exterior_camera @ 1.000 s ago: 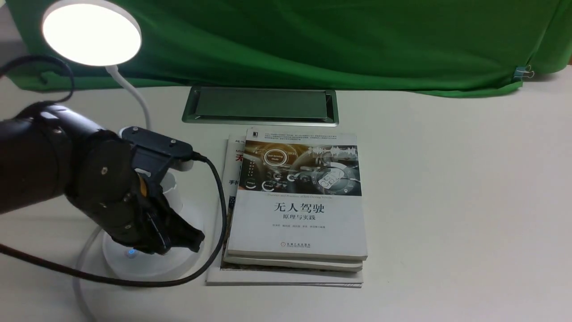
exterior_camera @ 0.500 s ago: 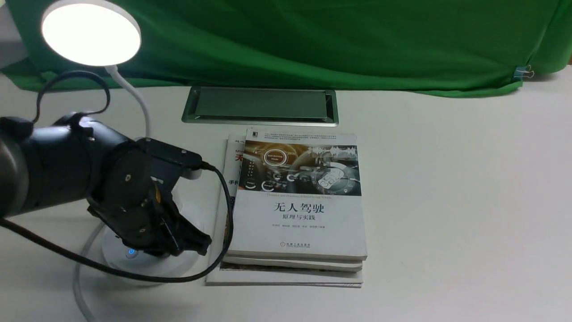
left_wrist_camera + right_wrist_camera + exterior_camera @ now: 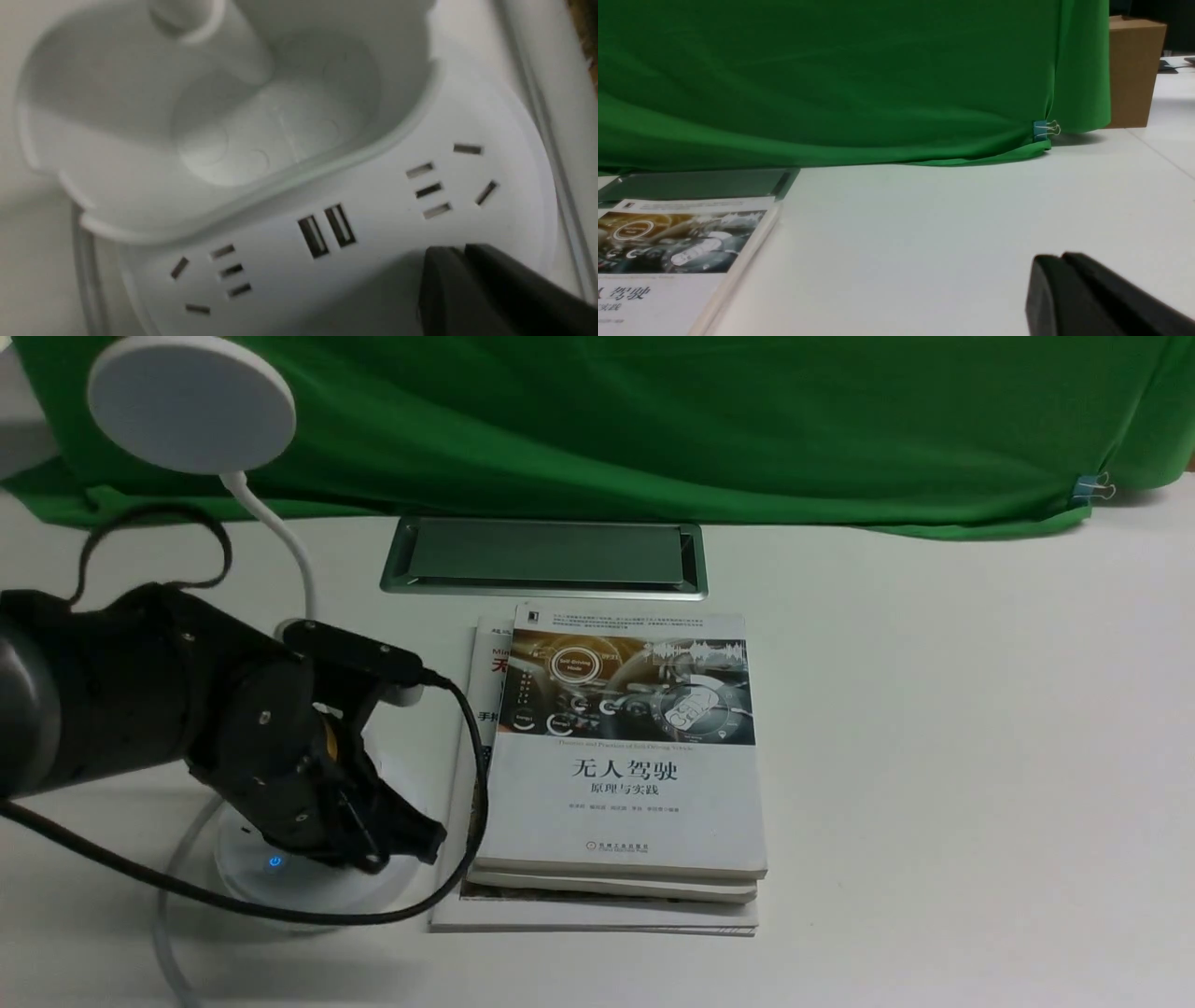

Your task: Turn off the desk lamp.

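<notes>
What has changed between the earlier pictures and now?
The desk lamp has gone dark; it was lit in both earlier pictures. The left gripper shifted slightly rightward over the lamp's base. The blue light on the base and the stacked books stayed as they were.

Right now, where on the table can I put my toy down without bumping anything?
The big bare patch of white table lies right of the stack of books, back to the green cloth. The left side is crowded: the desk lamp, the left gripper at its base and a black cable sit close beside the books.
</notes>
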